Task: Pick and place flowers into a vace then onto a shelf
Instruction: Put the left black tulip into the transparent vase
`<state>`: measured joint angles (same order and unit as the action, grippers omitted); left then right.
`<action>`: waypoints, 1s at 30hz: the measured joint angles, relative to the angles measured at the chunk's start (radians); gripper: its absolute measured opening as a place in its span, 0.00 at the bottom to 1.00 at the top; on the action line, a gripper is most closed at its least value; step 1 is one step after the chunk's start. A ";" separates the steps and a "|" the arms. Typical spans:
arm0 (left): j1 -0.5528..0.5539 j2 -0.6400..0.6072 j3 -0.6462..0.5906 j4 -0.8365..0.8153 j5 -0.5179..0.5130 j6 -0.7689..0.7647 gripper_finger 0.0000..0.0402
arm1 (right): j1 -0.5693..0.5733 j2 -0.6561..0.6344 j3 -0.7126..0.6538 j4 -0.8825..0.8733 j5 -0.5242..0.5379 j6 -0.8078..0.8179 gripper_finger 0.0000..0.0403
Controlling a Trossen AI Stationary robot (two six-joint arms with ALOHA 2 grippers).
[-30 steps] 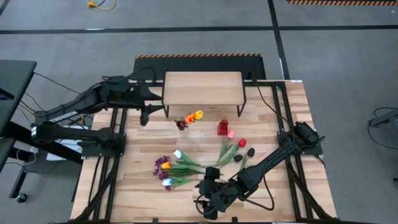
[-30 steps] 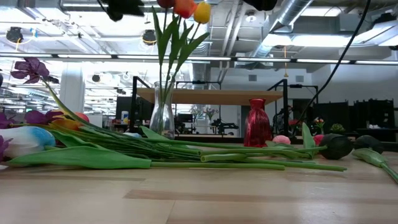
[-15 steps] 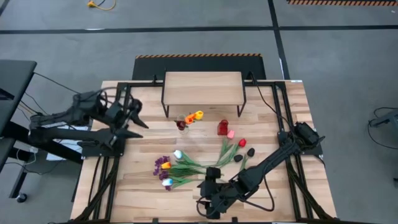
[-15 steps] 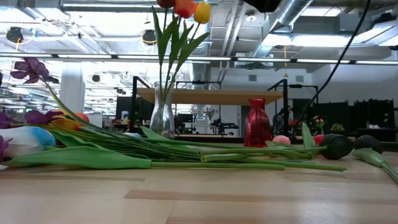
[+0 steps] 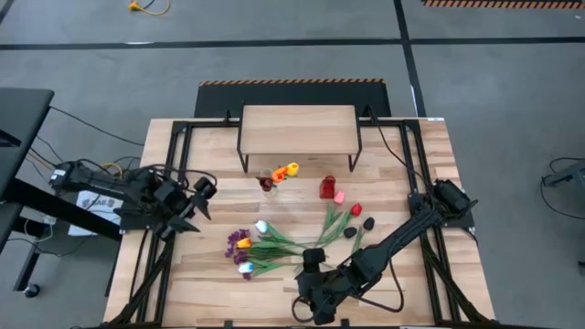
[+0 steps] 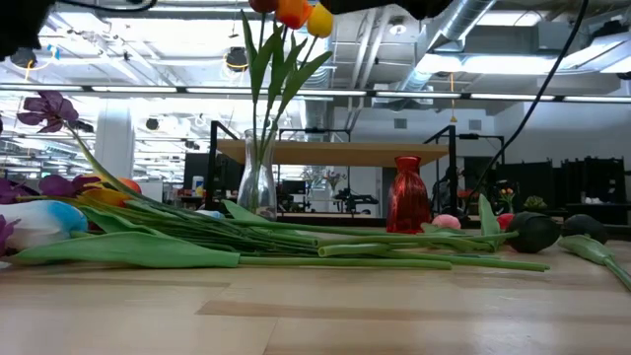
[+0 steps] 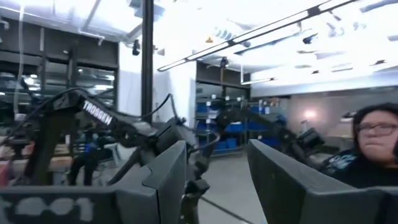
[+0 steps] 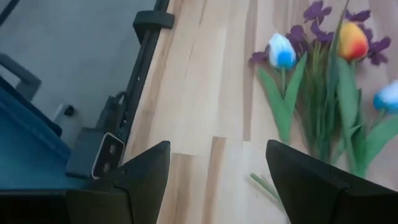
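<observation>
Now flowers (image 5: 274, 245) just beside open, empty right gripper (image 5: 309, 274).

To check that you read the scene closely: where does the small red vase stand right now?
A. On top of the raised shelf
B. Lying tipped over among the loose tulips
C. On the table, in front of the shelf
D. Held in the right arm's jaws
C: the red vase stands upright on the table, just in front of the shelf, whose top is bare.
</observation>
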<state>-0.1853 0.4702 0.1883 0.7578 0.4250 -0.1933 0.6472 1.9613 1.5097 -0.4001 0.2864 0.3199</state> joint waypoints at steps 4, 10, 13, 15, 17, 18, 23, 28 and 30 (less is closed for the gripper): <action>-0.053 0.001 -0.030 -0.004 -0.080 0.035 0.41 | -0.011 -0.036 0.000 -0.002 -0.001 -0.057 0.65; -0.127 0.014 -0.037 -0.016 -0.091 0.028 0.41 | -0.015 -0.135 0.000 -0.024 -0.047 -0.109 0.65; -0.154 0.038 -0.037 -0.053 -0.099 -0.046 0.41 | 0.007 -0.193 0.000 -0.068 -0.043 -0.099 0.65; -0.172 0.064 -0.037 -0.076 -0.117 -0.082 0.41 | 0.033 -0.233 -0.012 -0.088 -0.003 -0.083 0.65; -0.191 0.094 -0.038 -0.082 -0.126 -0.065 0.41 | 0.059 -0.279 -0.051 -0.077 0.058 -0.061 0.65; -0.203 0.109 -0.038 -0.075 -0.127 -0.044 0.41 | 0.074 -0.305 -0.082 -0.076 0.092 -0.039 0.65; -0.296 0.186 -0.038 0.015 -0.202 -0.004 0.41 | 0.146 -0.432 -0.302 -0.032 0.265 0.133 0.65; -0.397 0.237 -0.038 0.080 -0.306 0.042 0.41 | 0.178 -0.520 -0.565 0.163 0.338 0.269 0.65; -0.427 0.250 -0.038 0.087 -0.348 0.052 0.41 | 0.175 -0.531 -0.648 0.263 0.366 0.305 0.65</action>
<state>-0.6120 0.7198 0.1501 0.8446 0.0769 -0.1418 0.8224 1.4305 0.8613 -0.1375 0.6527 0.6247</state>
